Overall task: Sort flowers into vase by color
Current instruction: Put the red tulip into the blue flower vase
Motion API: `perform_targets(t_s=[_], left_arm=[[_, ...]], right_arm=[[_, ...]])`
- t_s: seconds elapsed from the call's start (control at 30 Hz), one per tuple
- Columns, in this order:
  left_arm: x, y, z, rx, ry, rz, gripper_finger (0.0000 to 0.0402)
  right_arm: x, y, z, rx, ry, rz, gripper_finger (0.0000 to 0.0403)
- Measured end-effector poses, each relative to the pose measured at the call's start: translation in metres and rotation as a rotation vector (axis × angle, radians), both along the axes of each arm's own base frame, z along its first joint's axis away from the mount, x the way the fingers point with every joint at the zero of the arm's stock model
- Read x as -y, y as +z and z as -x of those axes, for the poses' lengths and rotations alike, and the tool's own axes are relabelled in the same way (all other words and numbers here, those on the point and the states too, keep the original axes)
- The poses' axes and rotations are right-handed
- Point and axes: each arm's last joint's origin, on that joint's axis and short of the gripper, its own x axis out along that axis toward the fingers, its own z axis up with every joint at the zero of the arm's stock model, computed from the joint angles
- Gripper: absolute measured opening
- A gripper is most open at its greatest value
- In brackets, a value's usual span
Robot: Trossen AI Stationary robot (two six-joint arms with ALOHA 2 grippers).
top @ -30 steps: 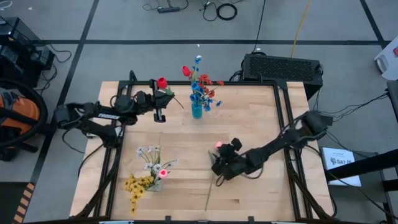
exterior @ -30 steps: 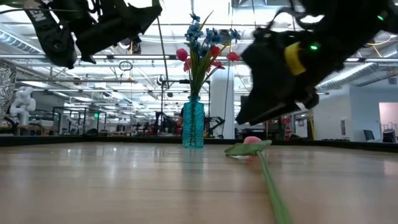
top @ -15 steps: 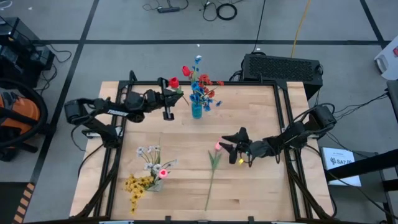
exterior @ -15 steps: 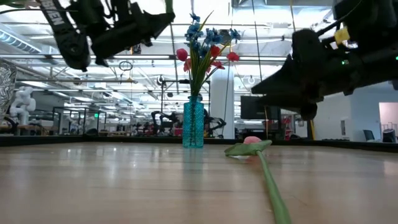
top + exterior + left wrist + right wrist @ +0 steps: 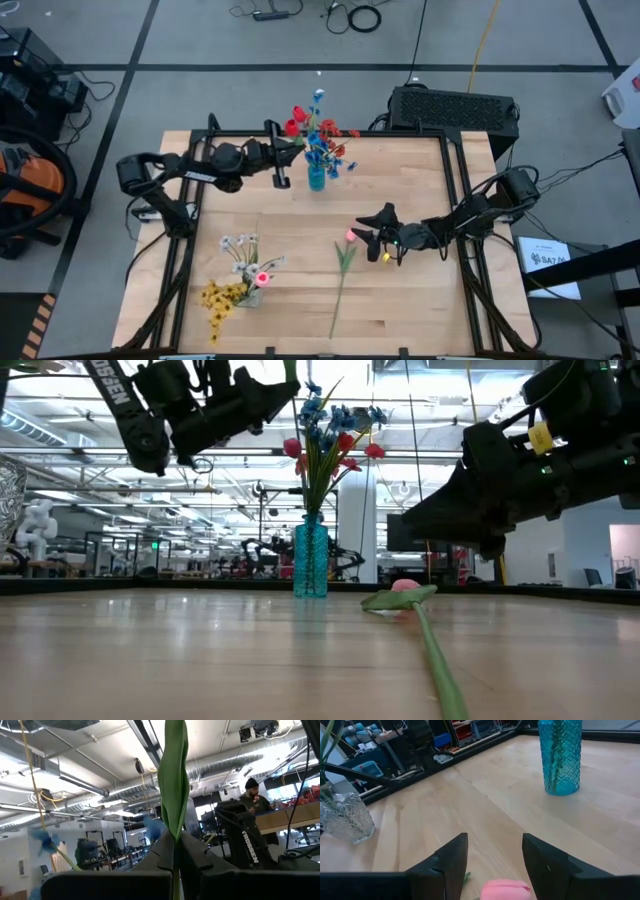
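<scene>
Wooden table (image 5: 420, 300) carrying two vases: blue vase (image 5: 317, 178) taking reds and blues, clear vase (image 5: 250, 292) taking whites and yellows. Left gripper (image 5: 283, 160) pinching red flower (image 5: 292, 127) stem, nearing blue vase. Right gripper (image 5: 372, 242), jaws gaping, empty, hovering beside pink tulip (image 5: 351, 236) lying flat, probably next pick.

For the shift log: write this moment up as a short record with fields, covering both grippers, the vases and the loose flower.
left gripper: shut on a red flower, raised beside the blue vase
right gripper: open, above the table, just beside the pink flower's head
blue vase: upright at the table's far side, holding red and blue flowers
clear vase: near the table's front left, holding white, yellow and pink flowers
pink flower: lying flat on the table, its stem running toward the front edge, not held
</scene>
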Motion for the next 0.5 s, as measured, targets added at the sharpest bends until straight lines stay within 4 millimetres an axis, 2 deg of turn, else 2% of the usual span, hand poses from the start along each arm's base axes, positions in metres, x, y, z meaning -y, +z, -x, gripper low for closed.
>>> perform_targets(t_s=[0.27,0.5], left_arm=[[-0.0034,-0.0108,-0.0071,-0.035,0.002,0.017,0.0008],[-0.0049,-0.0111,-0.0067,-0.036,0.012,0.022,0.0008]], right_arm=[[0.0000,-0.0006,0.0002,-0.006,0.000,0.001,0.0180],[0.0000,-0.0009,0.0003,-0.009,0.000,0.003,0.0180]])
